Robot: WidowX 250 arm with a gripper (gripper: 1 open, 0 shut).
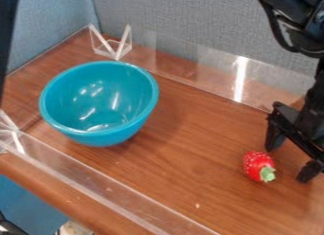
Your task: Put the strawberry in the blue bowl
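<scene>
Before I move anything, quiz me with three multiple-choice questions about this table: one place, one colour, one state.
1. Where is the small red strawberry?
A in the bowl
B on the wooden table
C on the bowl's rim

2. What colour is the large round glossy bowl?
A teal-blue
B yellow
C white

3. How does the black gripper stand?
A shut on the strawberry
B shut on the bowl
C open

1 B: it rests on bare wood.
2 A: its sides show teal-blue.
3 C: its fingers are spread.

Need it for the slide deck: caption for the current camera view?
Strawberry on the wooden table, beside the open fingers; blue bowl farther left.
</scene>
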